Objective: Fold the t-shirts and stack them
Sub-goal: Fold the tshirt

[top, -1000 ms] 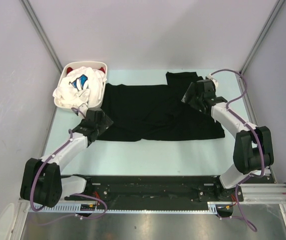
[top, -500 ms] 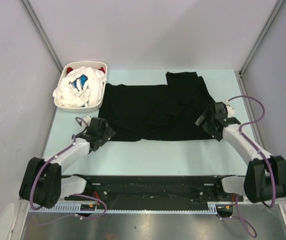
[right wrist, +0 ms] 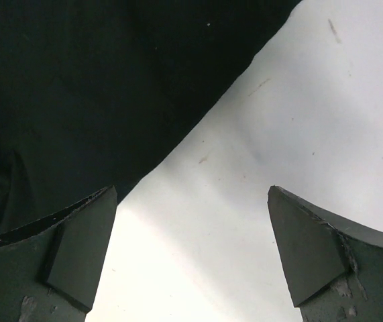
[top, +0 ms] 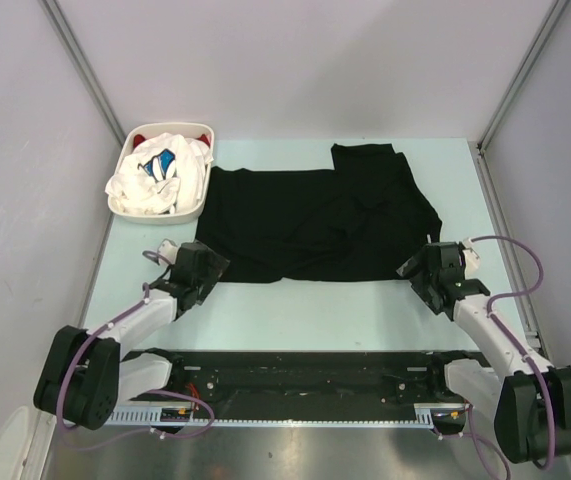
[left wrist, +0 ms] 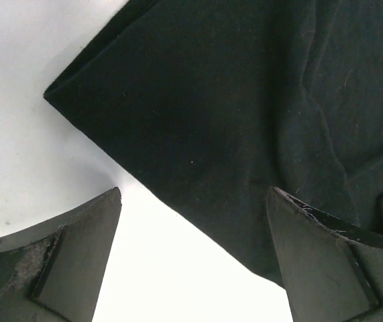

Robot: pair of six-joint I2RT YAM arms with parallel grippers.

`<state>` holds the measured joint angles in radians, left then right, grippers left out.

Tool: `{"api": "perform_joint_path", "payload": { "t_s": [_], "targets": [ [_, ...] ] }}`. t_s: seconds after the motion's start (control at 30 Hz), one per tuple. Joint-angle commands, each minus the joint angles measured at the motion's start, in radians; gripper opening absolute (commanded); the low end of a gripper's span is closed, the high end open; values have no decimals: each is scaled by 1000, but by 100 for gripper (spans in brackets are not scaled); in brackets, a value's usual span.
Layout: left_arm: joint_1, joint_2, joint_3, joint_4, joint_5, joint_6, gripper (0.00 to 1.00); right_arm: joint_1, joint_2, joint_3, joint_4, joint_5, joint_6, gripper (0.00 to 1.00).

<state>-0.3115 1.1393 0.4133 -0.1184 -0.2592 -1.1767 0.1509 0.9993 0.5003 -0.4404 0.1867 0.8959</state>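
Note:
A large black t-shirt [top: 315,215] lies spread on the pale table, one sleeve reaching to the far right. My left gripper [top: 208,262] is open and empty at the shirt's near left corner, which shows in the left wrist view [left wrist: 198,114]. My right gripper [top: 417,270] is open and empty at the shirt's near right corner, seen in the right wrist view [right wrist: 97,87]. A white t-shirt with blue print [top: 160,172] is heaped in the basket over a red one [top: 140,135].
The white oval basket [top: 193,205] stands at the far left of the table. Grey walls close in the left, back and right. The black rail of the arm bases [top: 305,375] runs along the near edge.
My right gripper has drawn back from the shirt's far right sleeve to its near right corner. My left gripper has shifted slightly nearer, staying at the near left corner.

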Motion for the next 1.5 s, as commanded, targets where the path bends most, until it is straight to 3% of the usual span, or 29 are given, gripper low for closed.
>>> {"api": "perform_joint_path", "payload": {
  "t_s": [0.0, 0.1, 0.13, 0.33, 0.53, 0.6, 0.83, 0.9, 1.0, 1.27, 1.47],
  "targets": [
    [-1, 37, -53, -69, -8, -84, 92, -46, -59, -37, 80, 16, 43, 100],
    [-1, 28, -60, -84, -12, -107, 76, -76, -77, -62, 86, 7, 46, 100],
    [-1, 20, -61, -92, -18, -109, 65, -91, -80, -69, 89, 0, 44, 100],
    [8, 36, -44, -144, -32, -124, 26, -135, -83, -74, 108, -35, 40, 100],
    [40, 92, 5, -167, -20, -129, 11, -186, -51, -72, 146, -53, 40, 100],
    [48, 117, 22, -165, -14, -129, 11, -200, -44, -71, 163, -78, 37, 100],
    [48, 134, 64, -168, 32, -109, 65, -208, -42, -72, 186, -92, 8, 100],
    [48, 116, 67, -185, 41, -106, 76, -209, -37, -72, 189, -93, 5, 100],
    [48, 76, 70, -220, 23, -103, 83, -211, -28, -72, 193, -108, 8, 100],
    [48, 80, 56, -234, -2, -116, 81, -211, -30, -72, 186, -128, 5, 100],
    [57, 165, 68, -190, 15, -126, 61, -217, -54, -72, 190, -125, -2, 99]
  ]
}}
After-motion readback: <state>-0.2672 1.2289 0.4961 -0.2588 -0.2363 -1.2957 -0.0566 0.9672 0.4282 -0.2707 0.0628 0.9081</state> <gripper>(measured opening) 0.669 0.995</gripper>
